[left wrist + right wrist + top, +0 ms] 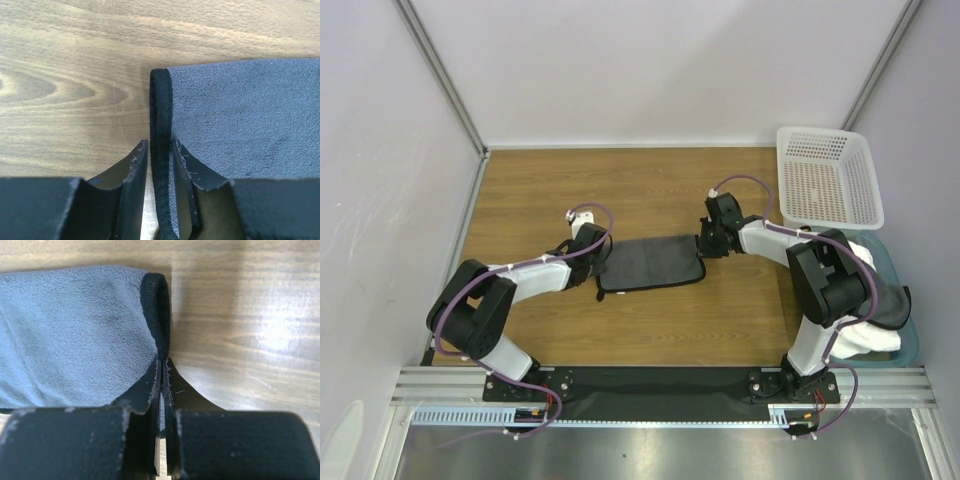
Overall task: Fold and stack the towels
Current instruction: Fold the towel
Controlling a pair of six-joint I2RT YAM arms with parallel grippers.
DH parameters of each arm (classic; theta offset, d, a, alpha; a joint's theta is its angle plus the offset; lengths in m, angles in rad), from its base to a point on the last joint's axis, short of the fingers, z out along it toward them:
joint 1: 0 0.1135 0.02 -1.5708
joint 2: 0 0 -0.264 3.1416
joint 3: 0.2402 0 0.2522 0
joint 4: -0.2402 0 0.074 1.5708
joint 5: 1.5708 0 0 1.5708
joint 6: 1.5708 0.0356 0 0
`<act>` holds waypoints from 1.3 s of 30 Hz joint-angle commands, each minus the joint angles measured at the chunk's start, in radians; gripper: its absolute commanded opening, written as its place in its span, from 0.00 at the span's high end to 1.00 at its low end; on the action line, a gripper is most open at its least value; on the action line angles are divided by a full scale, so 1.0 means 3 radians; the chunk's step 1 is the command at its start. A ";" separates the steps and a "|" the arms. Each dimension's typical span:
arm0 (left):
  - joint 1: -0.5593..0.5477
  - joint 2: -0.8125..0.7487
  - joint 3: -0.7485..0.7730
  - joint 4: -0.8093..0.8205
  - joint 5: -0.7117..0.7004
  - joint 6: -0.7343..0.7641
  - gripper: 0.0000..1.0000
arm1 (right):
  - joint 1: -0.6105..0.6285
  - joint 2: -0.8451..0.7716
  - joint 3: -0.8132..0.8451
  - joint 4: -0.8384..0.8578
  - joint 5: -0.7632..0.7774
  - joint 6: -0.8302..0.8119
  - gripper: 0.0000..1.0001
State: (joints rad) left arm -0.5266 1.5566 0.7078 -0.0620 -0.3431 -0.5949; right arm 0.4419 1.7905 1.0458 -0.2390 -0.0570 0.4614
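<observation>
Dark grey towel (pixel 650 265) lies flat in the middle of the tabletop (pixel 535 200), long side running left to right, between your two arms. In the top view it looks roughly rectangular, and the near edge bows a little.

Your left pincer (pixel 160 145) sits low at the towel's left end. It is partly open and straddles the dark hem (pixel 161 100), one finger (pixel 134 167) over bare wood and the other over the grey pile. A thin strip of tabletop shows between the outer finger and the hem, so there is no clamp on that side.

Your right pincer (pixel 161 362) is at the towel's right end, closed tight, with the dark hem pinched right at its fingertips. The hem curls up and over just ahead of the tips. The rest of the cloth spreads away toward the left arm.

White perforated basket (pixel 825 190) stands at the far right corner of the tabletop, well apart from the grey towel. White towel (pixel 873 340) is bunched at the near right, by your right arm's base and partly hidden behind that arm. You can't tell how it is folded.
</observation>
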 commanded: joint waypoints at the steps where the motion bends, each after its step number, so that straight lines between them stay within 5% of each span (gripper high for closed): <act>1: 0.0037 -0.0009 -0.0094 0.0196 0.0111 -0.0057 0.71 | -0.0001 -0.0231 0.0113 -0.0170 0.0088 -0.0070 1.00; 19: 0.0027 0.0124 -0.0263 0.0677 0.0668 -0.0103 0.75 | 0.0408 -0.0364 0.0722 -0.0323 0.0042 -0.0173 1.00; 39: 0.0012 0.0313 -0.0227 0.0989 0.1021 -0.0144 0.74 | 0.0981 0.0541 0.1448 -0.0160 -0.0291 0.0185 1.00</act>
State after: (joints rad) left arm -0.5171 1.6161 0.6506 0.2432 -0.0788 -0.6216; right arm 0.7246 1.9392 1.4364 -0.3061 -0.1394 0.4709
